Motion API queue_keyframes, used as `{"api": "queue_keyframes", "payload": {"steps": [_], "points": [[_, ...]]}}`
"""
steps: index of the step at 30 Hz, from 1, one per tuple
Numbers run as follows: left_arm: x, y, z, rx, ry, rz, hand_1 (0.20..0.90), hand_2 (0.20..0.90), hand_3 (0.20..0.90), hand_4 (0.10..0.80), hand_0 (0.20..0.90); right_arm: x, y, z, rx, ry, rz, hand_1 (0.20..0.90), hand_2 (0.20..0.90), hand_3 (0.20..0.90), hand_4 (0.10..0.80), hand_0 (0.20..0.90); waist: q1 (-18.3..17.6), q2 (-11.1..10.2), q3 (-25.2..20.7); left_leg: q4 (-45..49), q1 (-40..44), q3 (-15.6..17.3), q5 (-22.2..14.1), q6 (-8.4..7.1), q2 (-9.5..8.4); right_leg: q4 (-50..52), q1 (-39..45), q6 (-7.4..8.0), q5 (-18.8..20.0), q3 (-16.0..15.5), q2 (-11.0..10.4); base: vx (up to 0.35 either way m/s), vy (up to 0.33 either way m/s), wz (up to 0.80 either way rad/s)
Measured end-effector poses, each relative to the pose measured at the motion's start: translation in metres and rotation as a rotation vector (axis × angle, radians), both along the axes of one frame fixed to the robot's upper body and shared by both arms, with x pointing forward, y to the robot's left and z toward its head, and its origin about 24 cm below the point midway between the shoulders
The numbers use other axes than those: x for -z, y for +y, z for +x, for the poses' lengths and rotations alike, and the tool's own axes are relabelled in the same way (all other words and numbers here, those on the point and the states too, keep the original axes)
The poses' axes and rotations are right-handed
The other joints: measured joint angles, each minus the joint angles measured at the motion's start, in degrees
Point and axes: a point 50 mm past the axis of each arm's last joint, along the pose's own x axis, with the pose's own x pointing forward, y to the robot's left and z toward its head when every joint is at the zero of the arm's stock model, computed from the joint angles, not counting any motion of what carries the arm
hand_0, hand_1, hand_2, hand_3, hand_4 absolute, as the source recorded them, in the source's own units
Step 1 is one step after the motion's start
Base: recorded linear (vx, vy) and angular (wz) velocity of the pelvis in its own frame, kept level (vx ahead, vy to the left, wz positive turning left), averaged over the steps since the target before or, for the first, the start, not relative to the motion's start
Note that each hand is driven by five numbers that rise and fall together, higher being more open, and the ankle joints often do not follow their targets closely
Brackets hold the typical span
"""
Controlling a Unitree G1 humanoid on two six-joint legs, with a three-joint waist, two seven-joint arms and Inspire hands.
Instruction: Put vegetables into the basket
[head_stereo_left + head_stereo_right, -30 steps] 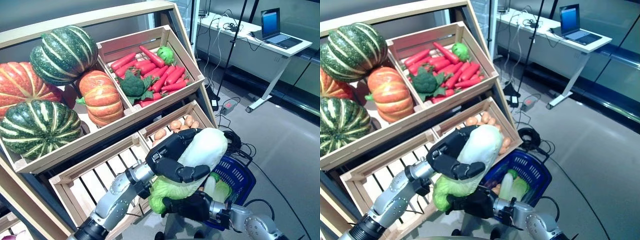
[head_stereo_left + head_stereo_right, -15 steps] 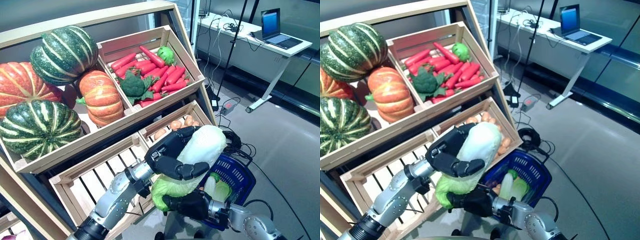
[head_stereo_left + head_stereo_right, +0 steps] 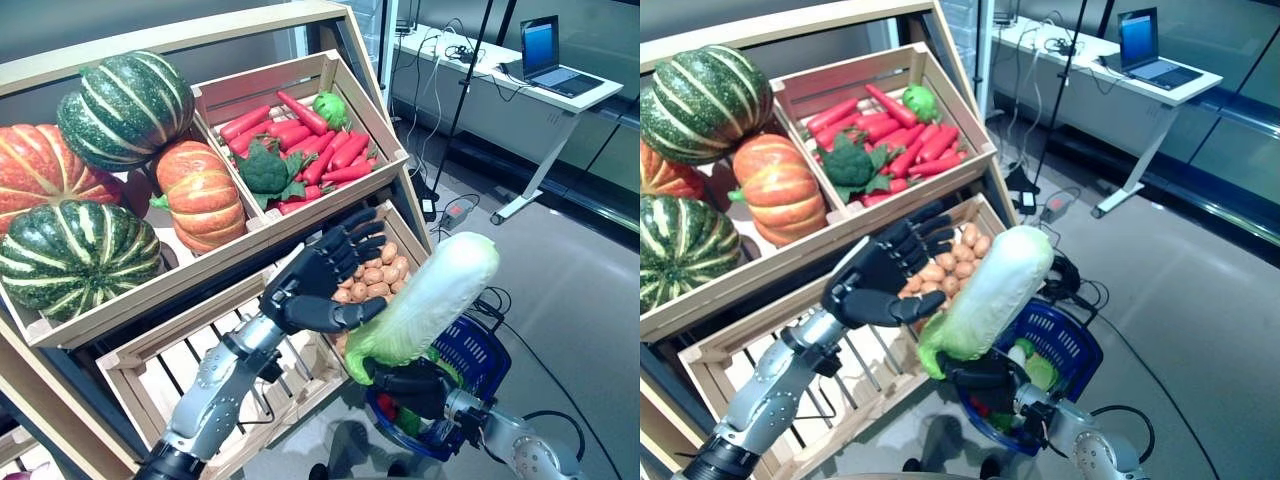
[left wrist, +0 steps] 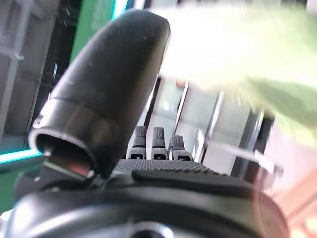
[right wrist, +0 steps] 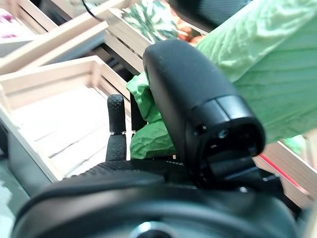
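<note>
Cabbage (image 3: 428, 300), a long pale napa head with green leafy base, is held tilted above the blue basket (image 3: 478, 350), its leafy end low and its white end pointing up and away from the wooden stand. The right hand (image 3: 415, 385) grips it at the leafy base, with fingers and thumb curled round the leaves; the right wrist view shows the thumb pressed against the green leaf. The left hand (image 3: 318, 285) is released, its fingers spread straight just beside the cabbage, over the lower crate of potatoes (image 3: 372, 275), and its thumb tip lies close to the leaves; I cannot tell whether it touches them. The basket sits on the floor beside the stand and already holds some green and red produce, partly hidden by the right hand. On the stand's upper tier, 1 crate holds red carrots (image 3: 305, 135), a broccoli (image 3: 265, 168) and a green pepper (image 3: 330, 105). The bay beside it holds 2 green striped pumpkins (image 3: 125, 105) and 2 orange ones (image 3: 200, 195). The slatted crate (image 3: 180, 365) beside the potatoes shows bare slats. A worktop (image 3: 510, 75) with a laptop (image 3: 550, 55) stands well apart.
</note>
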Motion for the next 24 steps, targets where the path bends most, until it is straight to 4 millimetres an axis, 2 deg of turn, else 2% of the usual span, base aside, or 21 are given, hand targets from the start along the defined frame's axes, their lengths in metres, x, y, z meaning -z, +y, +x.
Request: {"api": "queue_keyframes", "payload": {"steps": [3,6,10,13,14,17,18,19,22,24], "points": [[0.004,0.021,-0.005,-0.133,0.004,0.076,0.900,0.900,0.900,0.800,0.900,0.002,-0.019,-0.006,0.102,0.009,-0.035,0.300,0.300,0.300,0.400,0.300,0.10,-0.06,0.13,-0.01,-0.09,0.00,-0.12,0.02,0.00,0.00,-0.06,-0.03,-0.05,-0.01,-0.02,0.041,-0.013,0.01],[0.005,0.033,-0.008,-0.215,-0.002,0.120,0.900,0.900,0.900,0.800,0.900,0.002,-0.032,-0.009,0.188,0.011,-0.066,0.300,0.300,0.300,0.400,0.300,0.04,-0.28,0.64,-0.01,-0.21,0.01,-0.19,-0.02,0.01,0.00,-0.19,-0.05,-0.07,-0.01,0.00,0.060,-0.015,0.00],[0.008,0.043,-0.011,-0.293,0.020,0.126,0.900,0.900,0.900,0.800,0.900,0.004,-0.045,-0.010,0.325,0.010,-0.103,0.300,0.300,0.300,0.400,0.300,0.01,-0.30,1.09,0.00,-1.42,0.23,-0.16,-0.01,0.02,0.01,-1.47,0.00,0.00,0.06,0.02,-0.021,-0.017,-0.02],[0.009,0.046,-0.010,-0.356,0.013,0.122,0.900,0.900,0.900,0.800,0.900,0.007,-0.053,-0.006,0.412,0.010,-0.135,0.300,0.300,0.300,0.400,0.300,0.02,-0.50,1.56,0.48,-4.09,0.31,0.23,-0.07,0.01,0.55,-4.44,0.09,0.17,0.24,0.10,-0.322,-0.065,-0.03],[0.003,0.048,-0.008,-0.389,-0.023,0.105,0.900,0.900,0.900,0.800,0.900,0.005,-0.056,0.002,0.449,-0.015,-0.139,0.300,0.300,0.300,0.400,0.300,-0.04,-0.72,2.43,1.32,-6.77,0.34,0.34,-0.14,0.04,1.57,-7.26,-0.02,0.27,0.40,0.07,-0.410,-0.084,-0.05],[-0.015,0.047,0.015,-0.464,-0.113,0.059,0.900,0.900,0.900,0.800,0.900,-0.008,-0.066,0.039,0.598,-0.088,-0.116,0.300,0.300,0.300,0.400,0.300,-0.04,-0.99,9.18,4.06,-12.81,0.23,1.31,-0.24,0.10,3.17,-12.54,-0.60,1.72,0.34,0.04,-0.272,-0.081,0.02],[-0.018,0.046,0.019,-0.471,-0.121,0.054,0.900,0.900,0.900,0.800,0.900,-0.010,-0.066,0.045,0.627,-0.098,-0.105,0.300,0.300,0.300,0.400,0.300,-0.02,-1.02,10.24,4.62,-13.60,0.20,1.32,-0.26,0.13,3.55,-13.21,-0.67,1.78,0.30,0.05,-0.201,-0.063,0.01],[-0.024,0.044,0.030,-0.488,-0.141,0.045,0.900,0.900,0.900,0.800,0.900,-0.018,-0.067,0.063,0.696,-0.136,-0.100,0.300,0.300,0.300,0.400,0.300,0.00,-0.89,13.61,5.49,-15.18,0.18,1.54,-0.46,0.24,4.64,-14.89,-0.88,1.92,0.21,0.09,-0.225,-0.056,0.01],[-0.036,0.034,0.041,-0.487,-0.188,0.023,0.900,0.900,0.900,0.800,0.900,-0.040,-0.070,0.090,0.792,-0.217,-0.090,0.300,0.300,0.300,0.400,0.300,0.01,-0.61,18.23,7.34,-19.69,0.24,1.83,-0.69,0.36,7.08,-19.57,-1.08,1.98,-0.06,0.10,-0.225,-0.055,0.01],[-0.050,0.022,0.049,-0.448,-0.236,0.007,0.900,0.900,0.900,0.800,0.900,-0.060,-0.075,0.111,0.876,-0.268,-0.076,0.300,0.300,0.300,0.400,0.300,0.18,-0.38,22.98,9.50,-23.24,0.15,1.93,-0.75,0.43,10.05,-23.44,-1.48,1.75,-0.10,0.07,-0.157,-0.084,0.03]]}}
